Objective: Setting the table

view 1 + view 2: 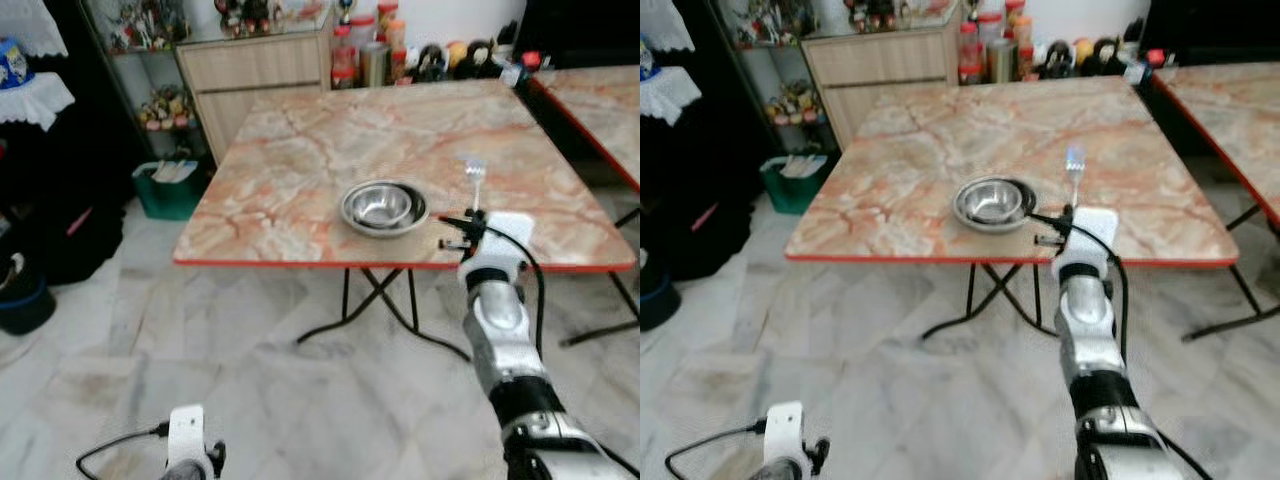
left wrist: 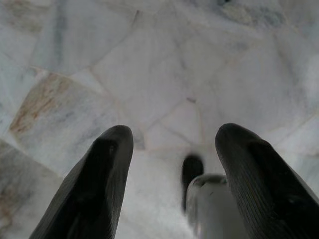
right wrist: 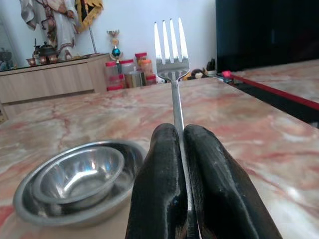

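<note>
Left eye view: the right end effector [image 1: 474,222] is raised over the near edge of the marble-patterned surface [image 1: 300,170], at its right part. It holds a fork [image 1: 474,180] nearly level, tines forward. Two nested steel bowls [image 1: 384,207] rest on the surface just left of the fork, near the front edge. Jars and bottles [image 1: 365,55] stand at the far edge against a wooden cabinet [image 1: 255,70]. The left end effector [image 1: 190,455] hangs low over the tiled floor [image 1: 250,350], idle.

Right eye view: the same layout applies. The fork is held above the surface, just right of the bowls and apart from them.

Left wrist view: the two black fingers [image 2: 99,179] stand apart with nothing between them. Pale marble floor lies beyond.

Right wrist view: the two fingers [image 3: 164,189] are clamped together on the fork handle, low on its length. The tines reach well beyond the fingertips. The bowls sit beside the fork, at a lower level.

Hazards, as judgement:
- The grip bears on a thin, smooth handle. The fork may slip or pivot between the pads during lowering.
- The fork is nearly level. Release without first lowering it may let it fall, strike the bowls, or bounce.
- The placing zone lies close to the near edge. A short placement may drop the fork to the floor.
- A leftward drift may bring the tines against the bowl rim and shift the bowls.
</note>
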Available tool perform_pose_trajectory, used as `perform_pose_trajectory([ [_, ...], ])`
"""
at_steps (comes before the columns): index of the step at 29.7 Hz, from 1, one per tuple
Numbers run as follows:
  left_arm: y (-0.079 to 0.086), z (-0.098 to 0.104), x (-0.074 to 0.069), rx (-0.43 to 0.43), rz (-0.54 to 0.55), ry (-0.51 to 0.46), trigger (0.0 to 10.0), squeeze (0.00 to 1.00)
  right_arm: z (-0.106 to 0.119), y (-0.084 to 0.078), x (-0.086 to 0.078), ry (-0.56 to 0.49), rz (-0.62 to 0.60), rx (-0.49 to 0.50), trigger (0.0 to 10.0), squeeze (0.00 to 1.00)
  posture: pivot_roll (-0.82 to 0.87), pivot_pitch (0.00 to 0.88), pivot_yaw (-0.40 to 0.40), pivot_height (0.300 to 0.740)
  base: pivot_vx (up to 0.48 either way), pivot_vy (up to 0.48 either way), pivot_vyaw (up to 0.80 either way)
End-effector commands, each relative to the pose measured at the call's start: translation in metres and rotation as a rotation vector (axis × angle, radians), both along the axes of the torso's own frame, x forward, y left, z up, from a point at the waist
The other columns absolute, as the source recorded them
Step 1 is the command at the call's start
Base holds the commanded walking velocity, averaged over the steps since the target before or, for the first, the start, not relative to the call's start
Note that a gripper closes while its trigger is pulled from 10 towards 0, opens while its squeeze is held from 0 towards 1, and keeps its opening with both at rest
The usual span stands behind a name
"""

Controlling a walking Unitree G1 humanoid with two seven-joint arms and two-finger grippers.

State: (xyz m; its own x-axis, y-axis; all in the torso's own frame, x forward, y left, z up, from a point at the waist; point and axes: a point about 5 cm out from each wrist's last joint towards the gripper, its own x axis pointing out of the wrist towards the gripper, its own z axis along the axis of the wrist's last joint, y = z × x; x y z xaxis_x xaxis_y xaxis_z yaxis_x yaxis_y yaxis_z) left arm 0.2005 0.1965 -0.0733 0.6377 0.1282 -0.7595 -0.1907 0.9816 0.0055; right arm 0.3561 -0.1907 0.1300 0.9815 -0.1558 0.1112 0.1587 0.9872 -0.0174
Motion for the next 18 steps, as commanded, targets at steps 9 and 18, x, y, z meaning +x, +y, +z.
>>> perform_pose_trajectory([
  [9,0.0107,0.0025,0.001,0.032,0.007,-0.007,10.0,0.0,0.003,0.0126,0.0031,-0.006,0.029,0.012,10.0,0.0,-0.02,0.0,0.083,0.74,0.354,0.0,0.0],
  [18,0.0103,0.0027,0.0013,0.033,0.005,-0.009,10.0,0.0,0.003,0.0123,0.0036,-0.003,0.025,0.03,10.0,0.0,-0.02,0.0,0.084,0.74,0.356,0.0,-0.11],
])
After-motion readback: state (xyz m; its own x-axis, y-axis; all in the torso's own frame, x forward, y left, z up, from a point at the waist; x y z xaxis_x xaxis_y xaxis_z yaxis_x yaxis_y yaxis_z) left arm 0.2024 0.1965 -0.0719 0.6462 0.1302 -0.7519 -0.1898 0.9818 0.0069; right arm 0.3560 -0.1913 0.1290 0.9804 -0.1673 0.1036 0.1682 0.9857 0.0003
